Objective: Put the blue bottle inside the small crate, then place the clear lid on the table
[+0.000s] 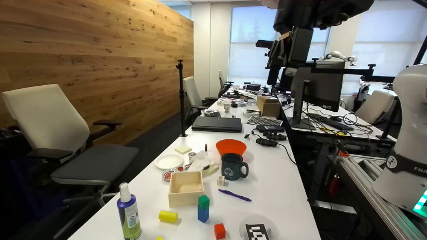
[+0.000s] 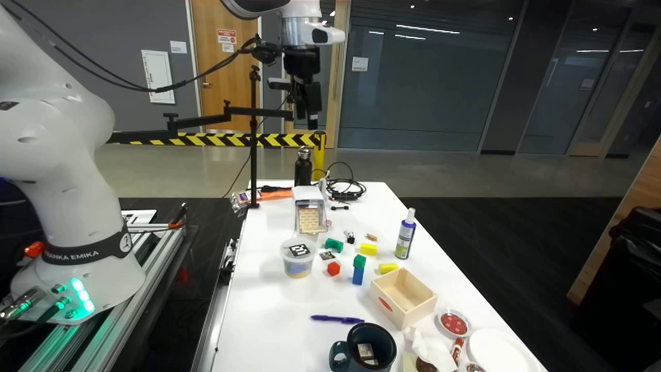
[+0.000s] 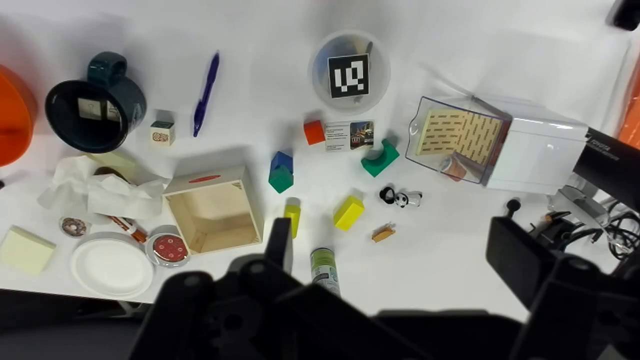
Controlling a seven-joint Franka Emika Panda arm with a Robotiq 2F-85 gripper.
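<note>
Black gripper (image 3: 392, 250) spread wide, hanging high above the white table (image 2: 279, 315), well apart from the blue bottle (image 2: 406, 237), which stands upright outside the small wooden crate (image 1: 185, 200).

That dark mug (image 1: 231, 168) has small pale pieces (image 3: 90, 109) in it, an orange bowl (image 1: 231, 147) just beside. A purple pen (image 1: 235, 195) lies near. I see a green cube (image 1: 203, 202) perched on a blue block (image 1: 203, 214), a yellow cylinder (image 1: 168, 216) on its side close by.

In the wrist view, your gripper (image 3: 392, 239) hides the upper part of the bottle (image 3: 324, 269); the left edge cuts the bowl (image 3: 14, 117).
</note>
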